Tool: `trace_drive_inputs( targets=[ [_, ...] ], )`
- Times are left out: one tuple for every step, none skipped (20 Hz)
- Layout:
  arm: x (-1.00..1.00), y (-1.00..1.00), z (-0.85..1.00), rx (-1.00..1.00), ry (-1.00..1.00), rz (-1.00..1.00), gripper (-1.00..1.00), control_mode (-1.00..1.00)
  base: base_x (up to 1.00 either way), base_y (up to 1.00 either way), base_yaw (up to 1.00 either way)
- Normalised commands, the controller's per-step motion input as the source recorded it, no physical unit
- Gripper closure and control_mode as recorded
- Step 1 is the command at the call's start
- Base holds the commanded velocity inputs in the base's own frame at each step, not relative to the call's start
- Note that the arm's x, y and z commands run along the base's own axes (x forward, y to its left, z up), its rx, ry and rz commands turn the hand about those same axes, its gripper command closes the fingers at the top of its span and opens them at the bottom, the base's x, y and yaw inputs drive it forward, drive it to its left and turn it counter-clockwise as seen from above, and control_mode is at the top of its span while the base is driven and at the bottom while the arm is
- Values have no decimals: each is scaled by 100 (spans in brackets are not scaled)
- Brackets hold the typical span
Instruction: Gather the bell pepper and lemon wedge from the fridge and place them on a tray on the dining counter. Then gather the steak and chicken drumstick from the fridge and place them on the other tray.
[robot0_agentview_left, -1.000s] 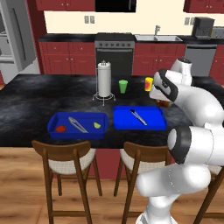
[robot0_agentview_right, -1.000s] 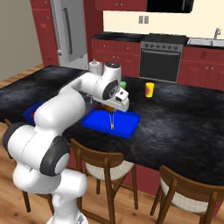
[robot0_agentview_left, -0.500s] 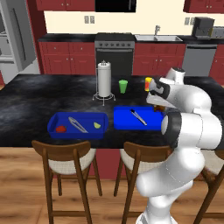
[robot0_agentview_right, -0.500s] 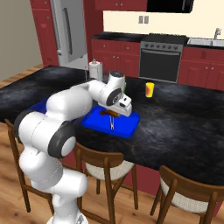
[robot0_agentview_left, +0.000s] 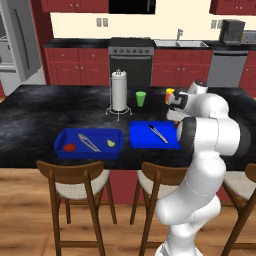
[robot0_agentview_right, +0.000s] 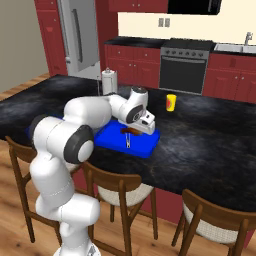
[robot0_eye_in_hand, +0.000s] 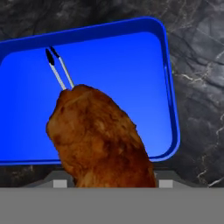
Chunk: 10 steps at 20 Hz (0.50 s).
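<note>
My gripper (robot0_agentview_right: 139, 127) hangs just above the right-hand blue tray (robot0_agentview_right: 148, 144), shut on a brown roasted chicken drumstick that fills the lower middle of the hand view and hides the fingertips. In the right base view the chicken drumstick sits under the hand, over the tray. That tray (robot0_eye_in_hand: 154, 87) also holds thin metal tongs (robot0_eye_in_hand: 59, 72). The left blue tray (robot0_agentview_left: 62, 140) holds a red bell pepper (robot0_agentview_left: 69, 147), a yellow lemon wedge (robot0_agentview_left: 111, 143) and another pair of tongs (robot0_agentview_left: 89, 142). The steak is out of view.
A paper towel holder (robot0_agentview_left: 119, 91), a green cup (robot0_agentview_left: 141, 98) and a yellow and red cup (robot0_agentview_right: 171, 102) stand on the black counter (robot0_agentview_right: 210, 135) behind the trays. Wooden stools (robot0_agentview_left: 75, 180) line the near edge. The fridge (robot0_agentview_right: 77, 35) is far back.
The hand with the chicken drumstick has come a little lower and further over the right tray, and the arm's elbow has swung round. The trays and their contents have not moved.
</note>
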Motion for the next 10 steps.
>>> trace_drive_inputs(
  targets=[
    [36, -9, -21, 0, 0, 0, 100, -100, 0, 0, 0],
    [35, -10, -21, 0, 0, 0, 100, -100, 0, 0, 0],
    [35, -13, -21, 0, 0, 0, 100, -100, 0, 0, 0],
    [34, -15, -21, 0, 0, 0, 100, -100, 0, 0, 0],
    [34, -16, -21, 0, 0, 0, 100, -100, 0, 0, 0],
    [37, -16, -21, 0, 0, 0, 100, -100, 0, 0, 0],
    [39, -19, -20, 0, 0, 0, 100, -100, 0, 0, 0],
    [40, -21, -21, 0, 0, 0, 100, -100, 0, 0, 0],
    [40, -23, -20, 0, 0, 0, 100, -100, 0, 0, 0],
    [40, -23, -19, 0, 0, 0, 100, -100, 0, 0, 0]
  ],
)
